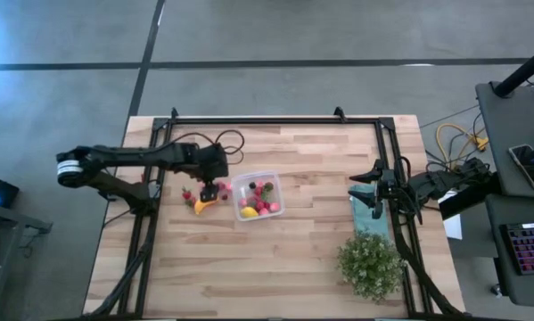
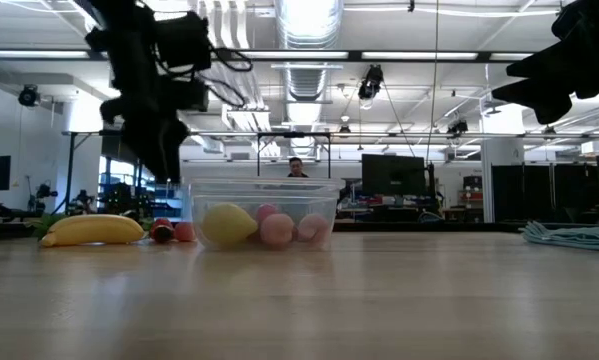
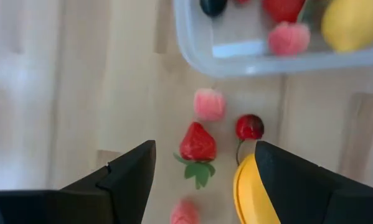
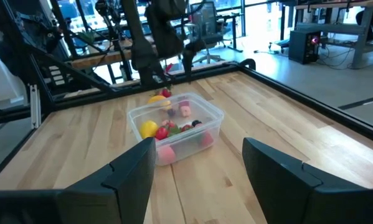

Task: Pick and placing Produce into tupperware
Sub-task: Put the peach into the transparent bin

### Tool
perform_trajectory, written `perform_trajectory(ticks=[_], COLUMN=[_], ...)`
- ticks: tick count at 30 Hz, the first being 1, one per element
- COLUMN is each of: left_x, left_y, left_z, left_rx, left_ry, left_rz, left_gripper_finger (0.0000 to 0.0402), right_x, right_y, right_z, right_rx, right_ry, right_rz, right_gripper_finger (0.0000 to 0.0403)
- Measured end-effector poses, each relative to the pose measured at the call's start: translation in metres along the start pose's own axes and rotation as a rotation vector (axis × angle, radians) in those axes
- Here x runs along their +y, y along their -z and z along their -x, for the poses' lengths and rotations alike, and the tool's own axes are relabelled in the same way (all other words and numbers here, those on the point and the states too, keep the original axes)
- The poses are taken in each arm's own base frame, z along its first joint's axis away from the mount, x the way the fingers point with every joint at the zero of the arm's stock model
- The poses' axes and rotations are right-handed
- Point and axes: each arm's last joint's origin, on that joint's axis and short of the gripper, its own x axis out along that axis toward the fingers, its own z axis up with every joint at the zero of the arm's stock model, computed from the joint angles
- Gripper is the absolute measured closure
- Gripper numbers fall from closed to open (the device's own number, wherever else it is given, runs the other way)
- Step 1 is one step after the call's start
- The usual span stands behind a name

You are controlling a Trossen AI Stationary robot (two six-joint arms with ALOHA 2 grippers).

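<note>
Strawberry [image 3: 197, 144] on the counter [image 1: 293, 259] at nine o'clock of the tupperware [image 1: 258, 195], between the open left end effector [image 3: 202, 180] fingers: probably light, slick, best pinched across its middle. The left wrist view separates cherry [image 3: 250, 127] from banana [image 2: 91, 229]. Right end effector [image 4: 198, 180] waits open at three o'clock.

You see a light wooden table [image 1: 275, 276] edged by a black frame [image 1: 275, 118]. A bushy green plant [image 1: 370, 264] stands near its right front corner, with a folded teal cloth [image 1: 366, 211] lying just behind it. Beyond the table, a person [image 2: 296, 167] sits among desks and monitors.
</note>
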Motion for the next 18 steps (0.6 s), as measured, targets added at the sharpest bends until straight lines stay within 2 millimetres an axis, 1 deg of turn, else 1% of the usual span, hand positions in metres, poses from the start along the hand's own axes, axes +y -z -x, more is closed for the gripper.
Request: perform_trajectory(ticks=[5, 7, 14, 18], left_x=[-0.004, -0.004, -0.007, -0.008], left_y=[0.018, 0.021, 0.032, 0.037], left_z=[-0.021, -0.028, -0.044, -0.05], left_rx=[-0.041, -0.07, -0.144, -0.165], left_ry=[-0.008, -0.014, -0.037, -0.045], left_rz=[-0.009, -0.026, -0.099, -0.107], left_gripper_finger=[0.0142, 0.0142, 0.0142, 0.0142], right_x=[0.0, 0.0, 0.0, 0.0], right_y=[0.0, 0.0, 0.0, 0.0], right_z=[0.0, 0.0, 0.0, 0.0], right_rx=[0.0, 0.0, 0.0, 0.001], right_ry=[0.0, 0.0, 0.0, 0.0], right_rz=[0.0, 0.0, 0.0, 0.0], right_gripper_finger=[0.017, 0.017, 0.017, 0.017])
